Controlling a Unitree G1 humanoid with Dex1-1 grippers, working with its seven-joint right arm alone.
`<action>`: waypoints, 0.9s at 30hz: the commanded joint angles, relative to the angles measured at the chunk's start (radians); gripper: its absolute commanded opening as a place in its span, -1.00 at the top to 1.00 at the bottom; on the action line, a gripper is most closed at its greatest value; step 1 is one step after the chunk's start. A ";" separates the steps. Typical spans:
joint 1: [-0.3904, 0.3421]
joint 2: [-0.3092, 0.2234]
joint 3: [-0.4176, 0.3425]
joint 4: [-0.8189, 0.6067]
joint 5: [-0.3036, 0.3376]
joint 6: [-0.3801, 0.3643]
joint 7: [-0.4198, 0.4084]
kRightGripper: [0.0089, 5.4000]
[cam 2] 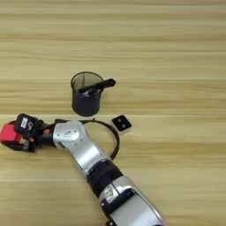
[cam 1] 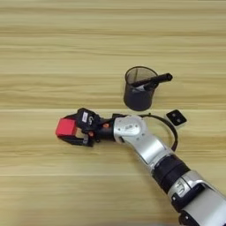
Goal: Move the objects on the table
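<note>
A small red cube (cam 1: 65,127) rests on the wooden table (cam 1: 53,57), left of centre, and my right gripper (cam 1: 70,129) is shut on it, one black finger above it and one below in the picture. The same cube (cam 2: 9,133) shows at the left edge of the right eye view. My silver forearm reaches in from the bottom right. Behind it stands the black mesh pen cup (cam 1: 139,90) with a black marker (cam 1: 153,80) leaning out to the right. A white cube with a black two-dotted top (cam 1: 176,118) lies right of the cup.
A black cable (cam 1: 170,128) loops from my wrist toward the white cube. Bare planks stretch across the far half of the table and to the left of the red cube.
</note>
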 commanded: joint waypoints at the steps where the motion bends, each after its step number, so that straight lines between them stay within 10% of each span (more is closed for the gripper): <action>1: -0.069 0.022 -0.021 -0.045 0.014 -0.022 -0.021 0.13; 27: -0.026 -0.029 -0.071 -0.321 0.123 0.088 0.060 0.14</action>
